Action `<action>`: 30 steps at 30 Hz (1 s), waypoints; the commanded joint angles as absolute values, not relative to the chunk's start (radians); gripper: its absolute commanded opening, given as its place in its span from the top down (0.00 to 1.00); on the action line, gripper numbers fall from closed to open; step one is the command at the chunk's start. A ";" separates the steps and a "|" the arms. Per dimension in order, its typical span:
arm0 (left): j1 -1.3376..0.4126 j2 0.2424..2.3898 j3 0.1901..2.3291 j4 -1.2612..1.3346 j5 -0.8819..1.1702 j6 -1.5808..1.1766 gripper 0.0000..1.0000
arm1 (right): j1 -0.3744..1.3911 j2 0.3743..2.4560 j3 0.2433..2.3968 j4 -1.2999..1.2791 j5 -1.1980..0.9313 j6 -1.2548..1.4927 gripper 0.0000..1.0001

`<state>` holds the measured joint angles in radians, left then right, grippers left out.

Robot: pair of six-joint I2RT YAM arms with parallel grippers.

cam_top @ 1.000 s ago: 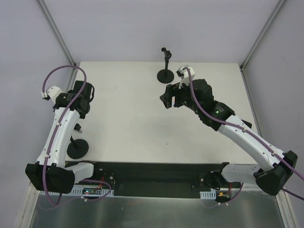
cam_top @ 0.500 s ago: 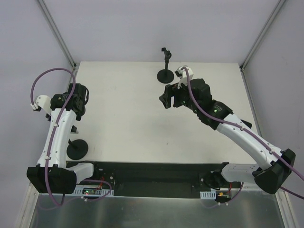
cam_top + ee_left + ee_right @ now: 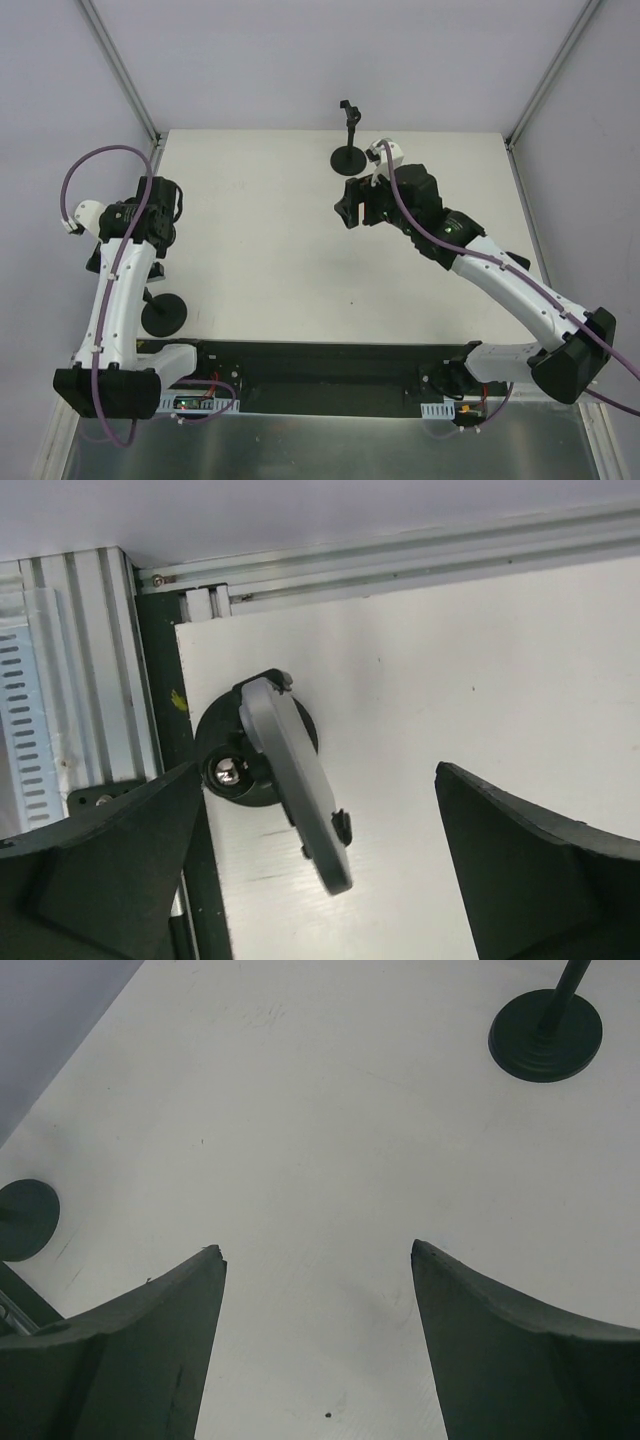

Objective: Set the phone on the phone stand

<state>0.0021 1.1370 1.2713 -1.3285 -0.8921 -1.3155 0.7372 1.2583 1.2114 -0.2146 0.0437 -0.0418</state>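
In the left wrist view the phone [image 3: 296, 785] shows as a flat slab with a grey sheen. It leans tilted on the cradle of a phone stand [image 3: 222, 770] with a round black base, near the table's left edge. My left gripper [image 3: 318, 772] hangs above it, open wide, with its fingers [image 3: 110, 870] clear of the phone on both sides. From above, that stand's base [image 3: 164, 315] shows beside the left arm, which covers the phone. My right gripper [image 3: 349, 208] is open and empty over the table's far middle.
A second stand [image 3: 349, 156] with an empty cradle is at the table's far edge, just beyond the right gripper; its base [image 3: 545, 1035] shows in the right wrist view. An aluminium rail [image 3: 400, 565] runs along the table's left edge.
The left gripper went from shut to wide open, letting go of the phone on the stand, and its wrist swung left. The right arm has hardly moved.
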 commanded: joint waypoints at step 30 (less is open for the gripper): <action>-0.354 1.287 1.388 -0.265 0.755 -0.350 0.12 | 0.146 1.730 1.233 0.322 -0.390 0.250 0.13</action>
<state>-0.3138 1.2121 1.2564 -0.3412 0.7330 -0.4213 0.1280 1.6466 1.1042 0.0078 -0.2504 0.1009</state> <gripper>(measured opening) 0.905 0.867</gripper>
